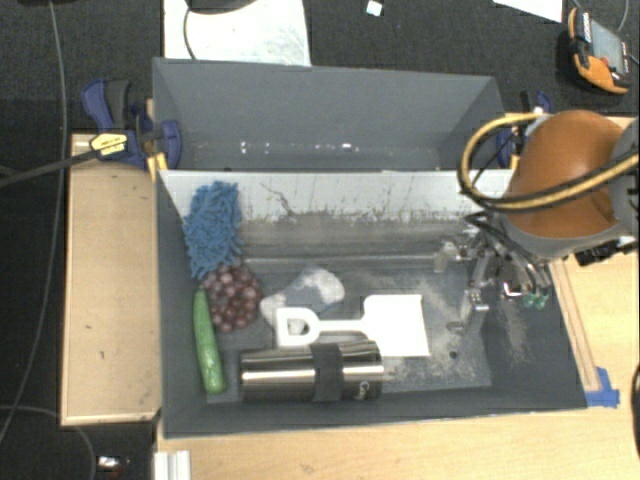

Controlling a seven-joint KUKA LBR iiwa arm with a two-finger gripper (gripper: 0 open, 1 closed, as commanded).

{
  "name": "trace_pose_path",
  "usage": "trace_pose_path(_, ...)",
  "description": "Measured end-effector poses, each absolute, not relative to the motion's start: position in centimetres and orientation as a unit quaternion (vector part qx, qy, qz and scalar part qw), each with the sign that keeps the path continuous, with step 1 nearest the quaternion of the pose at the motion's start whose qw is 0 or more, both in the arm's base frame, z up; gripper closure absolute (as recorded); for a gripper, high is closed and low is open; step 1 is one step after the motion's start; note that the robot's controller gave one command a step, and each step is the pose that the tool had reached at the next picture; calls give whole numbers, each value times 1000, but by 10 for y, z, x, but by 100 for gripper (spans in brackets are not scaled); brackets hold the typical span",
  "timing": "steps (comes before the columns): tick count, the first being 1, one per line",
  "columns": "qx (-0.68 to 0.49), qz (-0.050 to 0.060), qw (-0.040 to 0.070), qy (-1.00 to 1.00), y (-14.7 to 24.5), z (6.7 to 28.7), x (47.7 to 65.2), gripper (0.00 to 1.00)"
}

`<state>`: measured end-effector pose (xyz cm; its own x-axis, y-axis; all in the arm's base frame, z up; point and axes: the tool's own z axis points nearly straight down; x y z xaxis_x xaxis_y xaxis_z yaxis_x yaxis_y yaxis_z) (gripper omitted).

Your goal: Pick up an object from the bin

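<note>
Gripper (pixel 472 303) low over bin (pixel 530 373) floor, right of white scoop (pixel 390 323) | grip state cannot be told, tip blurred

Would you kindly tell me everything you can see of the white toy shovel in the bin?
The white toy shovel looks like smooth plastic: a squarish flat blade, a short shaft and a D-shaped grip with a hole. It lies flat on the bin floor, blade rightward, grip leftward. Its shaft runs along the steel cylinder, seemingly touching it. The gripper is right of the blade, apart.
</note>
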<state>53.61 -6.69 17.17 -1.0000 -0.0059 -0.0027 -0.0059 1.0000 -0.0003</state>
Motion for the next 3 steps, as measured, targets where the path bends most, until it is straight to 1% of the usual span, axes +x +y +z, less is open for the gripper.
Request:
trace_pose_path(1, -3, 0, 1, 1000, -67, 172, 536, 0)
trace_pose_path(2, 85, 0, 3, 996, -57, 93, 549, 0)
trace_pose_path(3, 40, 1, 4, 999, -30, 76, 528, 0)
